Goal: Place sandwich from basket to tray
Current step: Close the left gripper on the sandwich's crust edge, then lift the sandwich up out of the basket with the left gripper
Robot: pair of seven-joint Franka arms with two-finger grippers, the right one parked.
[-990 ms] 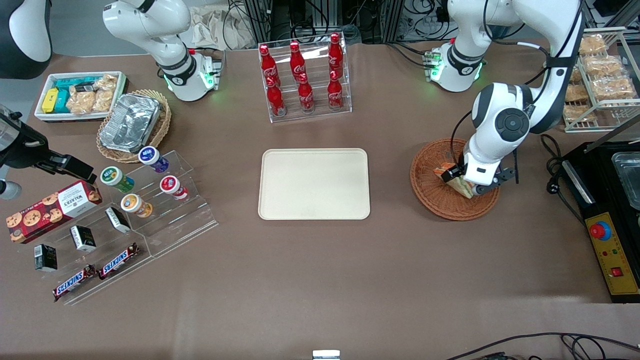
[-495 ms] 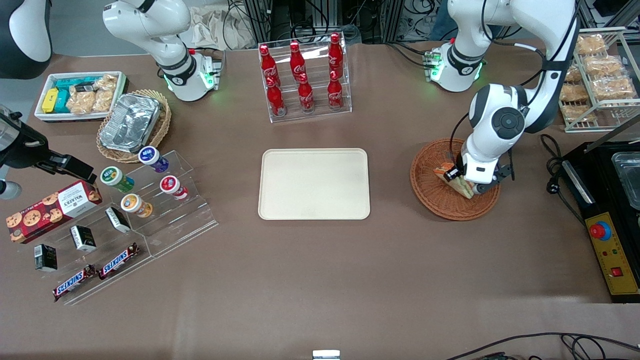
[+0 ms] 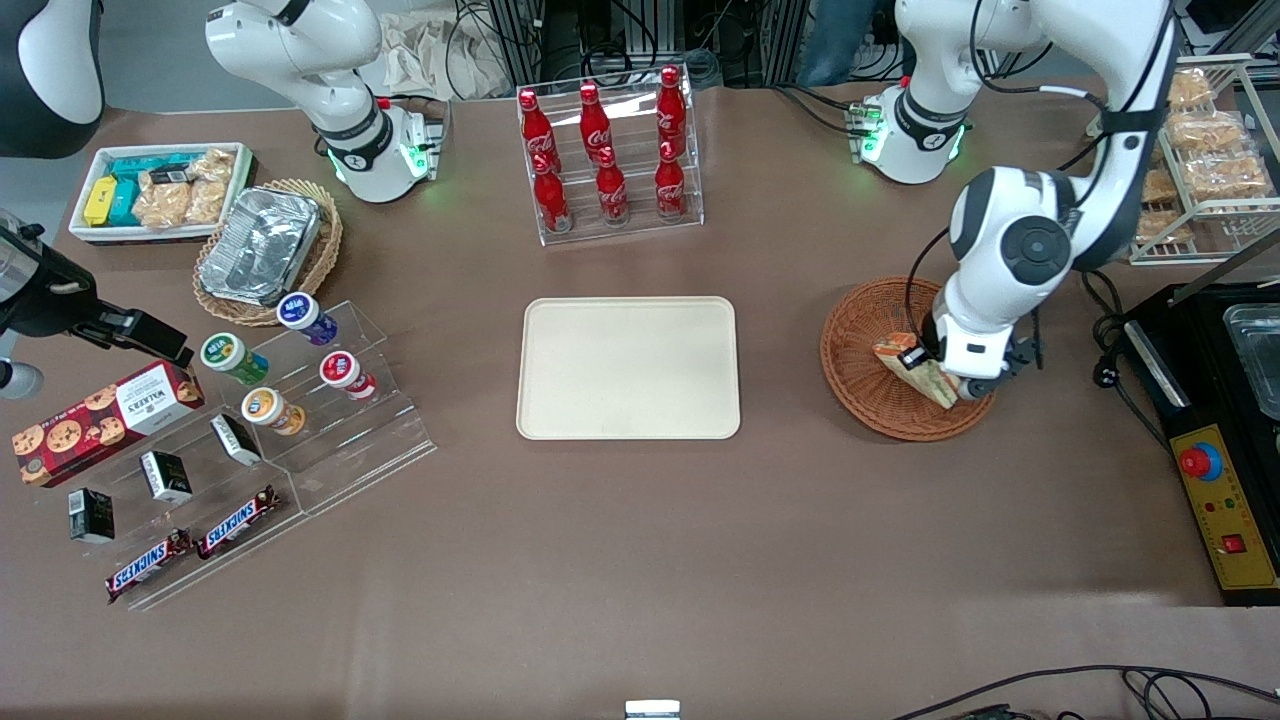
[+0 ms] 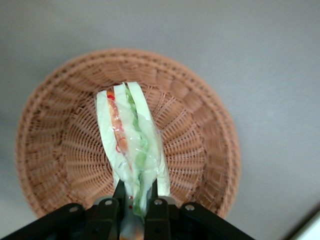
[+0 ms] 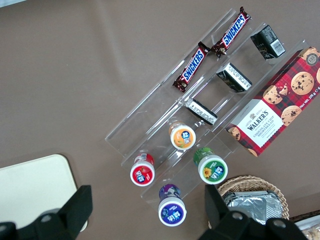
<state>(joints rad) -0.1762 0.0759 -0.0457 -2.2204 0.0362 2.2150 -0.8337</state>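
Brown desk (image 3: 620, 560) | end effector (image 4: 136, 200) clamped on sandwich (image 4: 131, 150) tip, raised over basket (image 4: 200, 150), ready to carry | tray (image 3: 628, 420) at basket's nine o'clock

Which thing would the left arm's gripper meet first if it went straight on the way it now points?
Probably the basket floor. The gripper, shut on the sandwich, points down into it. How high it hangs above the weave is unclear.
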